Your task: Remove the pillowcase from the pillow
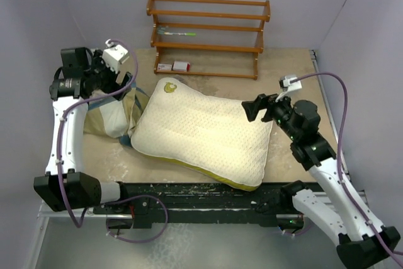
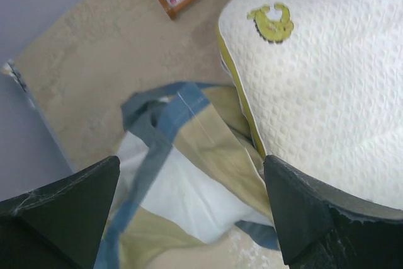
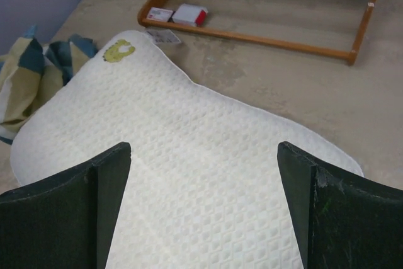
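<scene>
The pillow (image 1: pixel 201 133) lies bare in the middle of the table, cream and quilted, with yellow trim and a yellow mark near its far left corner. The pillowcase (image 1: pixel 113 114) lies crumpled against the pillow's left end, fully off it. My left gripper (image 1: pixel 128 86) hangs open above the pillowcase (image 2: pixel 189 181), with the pillow (image 2: pixel 327 86) to its right. In its own view the left gripper (image 2: pixel 192 162) holds nothing. My right gripper (image 1: pixel 250 108) is open and empty over the pillow's right end. In its own view the right gripper (image 3: pixel 204 146) frames the pillow (image 3: pixel 195 155), with the pillowcase (image 3: pixel 28 77) far left.
A wooden shelf rack (image 1: pixel 208 33) stands at the back of the table, with small boxes (image 1: pixel 173 66) on its bottom shelf and a thin green and white item (image 1: pixel 176 31) higher up. Walls close in on the left, back and right.
</scene>
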Motion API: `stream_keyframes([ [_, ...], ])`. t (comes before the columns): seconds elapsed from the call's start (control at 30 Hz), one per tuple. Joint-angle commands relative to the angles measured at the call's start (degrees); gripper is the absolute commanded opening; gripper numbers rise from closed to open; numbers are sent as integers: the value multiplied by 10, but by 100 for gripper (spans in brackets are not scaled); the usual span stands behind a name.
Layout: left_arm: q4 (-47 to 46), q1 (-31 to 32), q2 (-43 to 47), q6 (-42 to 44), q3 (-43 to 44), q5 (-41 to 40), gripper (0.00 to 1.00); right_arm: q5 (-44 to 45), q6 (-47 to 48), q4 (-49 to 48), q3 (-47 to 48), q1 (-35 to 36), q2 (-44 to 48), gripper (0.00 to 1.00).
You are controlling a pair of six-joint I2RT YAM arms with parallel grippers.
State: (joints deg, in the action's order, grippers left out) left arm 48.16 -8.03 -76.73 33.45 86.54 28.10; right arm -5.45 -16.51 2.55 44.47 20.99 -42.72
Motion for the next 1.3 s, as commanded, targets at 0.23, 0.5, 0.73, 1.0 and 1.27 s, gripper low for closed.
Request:
stream_keyframes([
  [0.23, -345, -46, 125, -240, -332, 16, 99, 469, -108, -98, -99, 0, 17, 100],
  [0.5, -508, -47, 156, -275, -550, 24, 99, 589, -15, -45, -153, 0, 39, 100],
  [0.73, -583, -55, 215, -261, -657, 83, 99, 704, -42, -60, -206, 0, 49, 100],
  [1.0, -649, -97, 282, -240, -739, 194, 99, 652, -8, -118, -254, 0, 66, 100],
  [1.27, -651, -99, 325, -254, -759, 161, 99, 682, -55, -172, -302, 0, 37, 100],
])
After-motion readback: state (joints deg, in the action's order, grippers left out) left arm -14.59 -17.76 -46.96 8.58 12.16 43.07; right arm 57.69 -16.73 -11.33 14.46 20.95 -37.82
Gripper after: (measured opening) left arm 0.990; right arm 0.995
